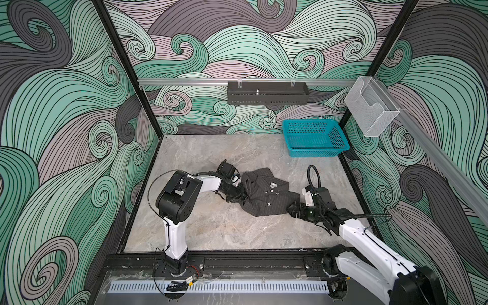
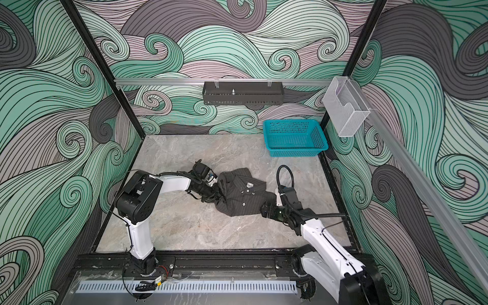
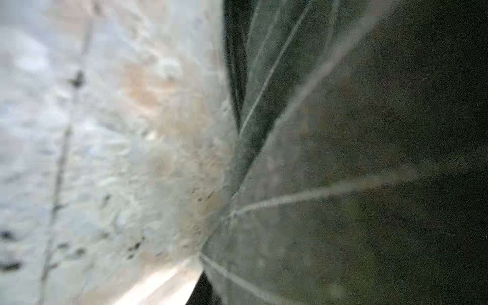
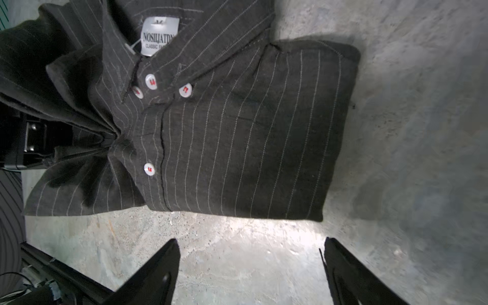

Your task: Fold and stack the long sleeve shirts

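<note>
One long sleeve shirt (image 1: 266,196) (image 2: 243,196) lies folded in the middle of the marble table, collar and whitish buttons up. It is dark charcoal with thin pale pinstripes. My left gripper (image 1: 244,196) (image 2: 217,196) is at its left edge, fingers buried in cloth. In the right wrist view the shirt (image 4: 237,132) puckers to a tight point there, as if pinched. The left wrist view shows blurred striped cloth (image 3: 343,158) against the lens beside pale table. My right gripper (image 1: 291,207) (image 2: 264,207) (image 4: 250,239) stands open just off the shirt's right edge, with bare table between its fingers.
A teal mesh basket (image 1: 317,151) (image 2: 295,152) stands at the back right corner. On the back rail hangs a black tray (image 1: 266,93), and a silver-grey mesh holder (image 1: 369,108) on the right rail. Bare marble table (image 1: 224,229) lies in front of the shirt.
</note>
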You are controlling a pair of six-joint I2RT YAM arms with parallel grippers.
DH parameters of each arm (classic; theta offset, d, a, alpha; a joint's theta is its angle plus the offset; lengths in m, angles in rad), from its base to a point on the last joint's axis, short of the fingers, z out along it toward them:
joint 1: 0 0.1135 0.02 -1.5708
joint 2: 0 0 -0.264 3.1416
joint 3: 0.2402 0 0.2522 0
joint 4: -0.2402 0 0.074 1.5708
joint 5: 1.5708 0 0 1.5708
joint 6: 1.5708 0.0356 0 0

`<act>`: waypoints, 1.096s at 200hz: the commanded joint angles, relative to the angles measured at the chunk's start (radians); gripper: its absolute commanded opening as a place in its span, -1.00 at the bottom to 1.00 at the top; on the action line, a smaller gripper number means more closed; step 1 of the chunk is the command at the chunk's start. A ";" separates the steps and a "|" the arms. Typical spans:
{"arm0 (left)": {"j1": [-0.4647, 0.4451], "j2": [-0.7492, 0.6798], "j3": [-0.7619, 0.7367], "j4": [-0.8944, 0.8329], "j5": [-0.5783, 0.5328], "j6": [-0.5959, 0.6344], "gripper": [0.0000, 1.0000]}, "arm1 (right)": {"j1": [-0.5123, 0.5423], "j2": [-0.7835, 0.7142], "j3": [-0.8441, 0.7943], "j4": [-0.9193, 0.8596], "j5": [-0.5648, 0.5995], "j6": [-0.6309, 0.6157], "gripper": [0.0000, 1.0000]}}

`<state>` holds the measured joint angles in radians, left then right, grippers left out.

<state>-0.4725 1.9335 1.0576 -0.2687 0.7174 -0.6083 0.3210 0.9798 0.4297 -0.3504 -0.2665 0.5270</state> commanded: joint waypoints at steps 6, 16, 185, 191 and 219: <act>0.008 0.034 -0.021 -0.021 -0.032 0.006 -0.61 | -0.026 0.140 -0.036 0.259 -0.104 0.028 0.78; 0.008 0.047 -0.029 -0.004 -0.026 -0.003 -0.68 | -0.030 0.205 -0.037 0.325 -0.146 0.032 0.78; 0.030 0.043 -0.100 0.071 0.012 -0.045 -1.00 | 0.268 0.430 0.475 0.130 -0.083 0.168 0.62; 0.038 0.036 -0.112 0.077 0.019 -0.049 -1.00 | 0.268 0.419 0.494 0.062 -0.028 0.140 0.64; 0.070 -0.015 -0.160 0.078 0.030 -0.056 -0.99 | 0.252 0.362 0.554 -0.208 0.228 0.022 0.69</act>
<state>-0.4313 1.9388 0.9596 -0.1192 0.8173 -0.6456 0.5884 1.3983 0.9314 -0.2718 -0.2951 0.6495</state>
